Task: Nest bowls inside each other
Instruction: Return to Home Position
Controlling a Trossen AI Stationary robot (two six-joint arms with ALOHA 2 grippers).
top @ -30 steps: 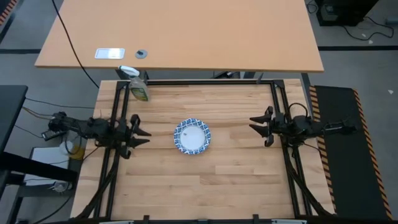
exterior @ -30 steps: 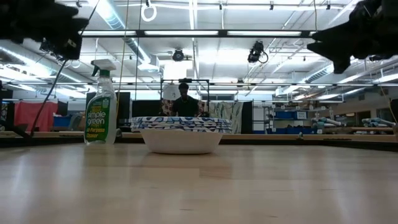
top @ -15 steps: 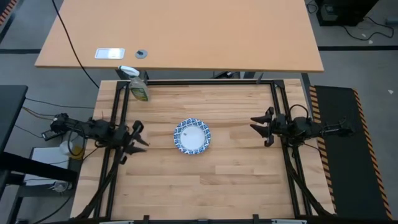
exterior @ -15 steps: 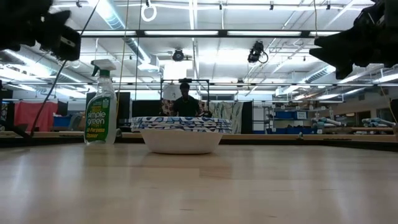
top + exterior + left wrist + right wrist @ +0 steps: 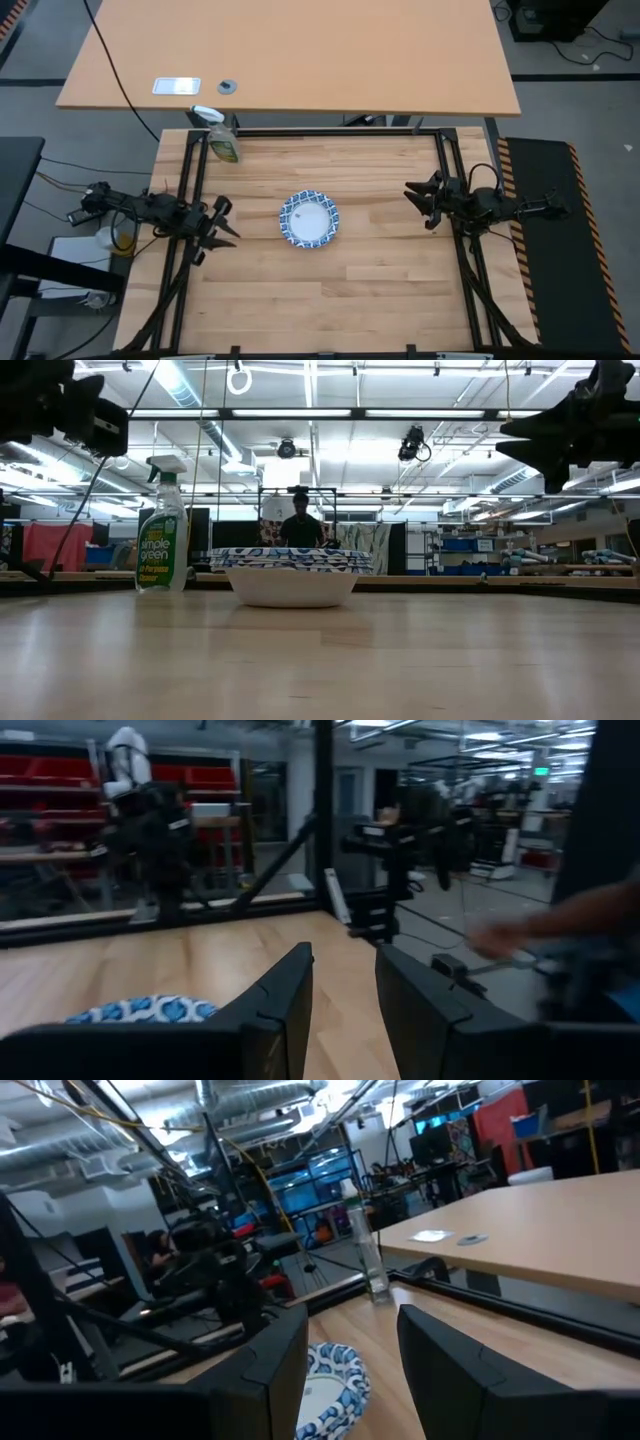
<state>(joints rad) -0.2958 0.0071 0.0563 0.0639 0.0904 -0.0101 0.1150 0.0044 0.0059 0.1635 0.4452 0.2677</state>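
The bowls (image 5: 309,219) stand nested in one stack at the middle of the table, blue-patterned rims up; the low view shows the rims layered over a white bowl wall (image 5: 292,582) whose base rests on the wood. My left gripper (image 5: 224,222) hovers open near the table's left edge, pointing level toward the stack (image 5: 140,1011). My right gripper (image 5: 416,197) hovers open near the right edge, also level and facing the stack (image 5: 335,1380). Nothing sits between either pair of fingers (image 5: 285,1010) (image 5: 440,1360).
A green-labelled spray bottle (image 5: 222,141) stands upright at the table's far left corner (image 5: 163,535). Black frame rails (image 5: 190,180) run along the left, right and far edges. A person (image 5: 300,525) stands beyond the far edge; a blurred hand (image 5: 510,935) shows beside the table.
My left gripper has swung a little toward the near edge and my right has rolled a little about its own pointing line, both staying at their edges of the table. My right gripper has stayed nearly level. The stack of bowls has not moved.
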